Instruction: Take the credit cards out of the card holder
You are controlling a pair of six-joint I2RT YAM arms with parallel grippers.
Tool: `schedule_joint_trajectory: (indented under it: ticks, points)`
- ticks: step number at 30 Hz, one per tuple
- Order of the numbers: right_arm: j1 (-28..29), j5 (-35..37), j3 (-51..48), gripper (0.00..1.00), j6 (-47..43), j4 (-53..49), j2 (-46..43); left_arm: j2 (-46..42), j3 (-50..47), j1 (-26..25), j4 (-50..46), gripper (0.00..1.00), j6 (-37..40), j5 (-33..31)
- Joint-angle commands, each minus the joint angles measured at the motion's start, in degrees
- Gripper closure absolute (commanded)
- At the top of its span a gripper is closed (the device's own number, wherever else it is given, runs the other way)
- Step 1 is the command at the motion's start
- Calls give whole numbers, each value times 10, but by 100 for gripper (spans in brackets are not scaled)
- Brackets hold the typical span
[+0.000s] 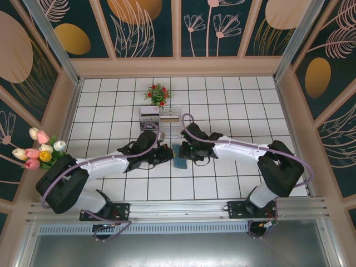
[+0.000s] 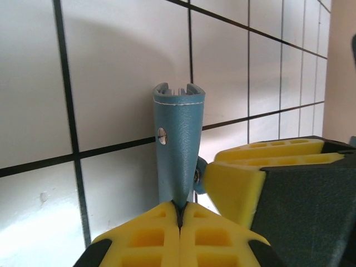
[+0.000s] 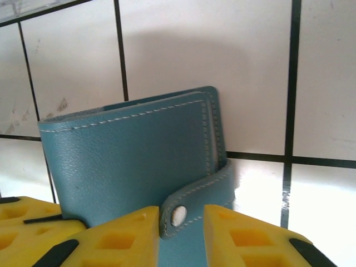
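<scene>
Card holder (image 1: 179, 157), one only, is teal with pale stitching, folded shut with its snap strap (image 3: 200, 186) fastened. It sits near the middle of the table (image 1: 222, 100), between two grippers. The left gripper (image 2: 179, 214) is clamped tight on one edge of it, and the right gripper (image 3: 181, 214) has its jaws partly apart, one either side of the strap.

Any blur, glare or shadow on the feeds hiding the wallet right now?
Left wrist: wallet edge sharp, glare only on the tiles, the yellow fingers nearest the lens slightly soft. Right wrist: stitching and snap crisp, soft shadow on the tiles above, lower-right tile washed out. Top external: even light, wallet tiny, half hidden by the arms.
</scene>
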Motion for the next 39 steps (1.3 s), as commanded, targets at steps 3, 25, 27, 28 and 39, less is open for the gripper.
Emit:
schedule_joint_trajectory:
  ticks: [3,25,27,28,39]
  points:
    - [-13,57,-38,72,-17,-84,-28,-25,4,1,-26,100,4,-37]
    - [-22,-27,18,55,-42,19,6,-6,33,1,-69,100,27,-32]
    - [-23,-18,18,54,-42,15,18,-2,35,1,-69,100,30,-29]
    - [-23,-11,20,53,-41,9,25,1,36,1,-69,100,31,-29]
    - [-23,31,37,65,-22,-24,49,15,49,2,-100,100,51,-45]
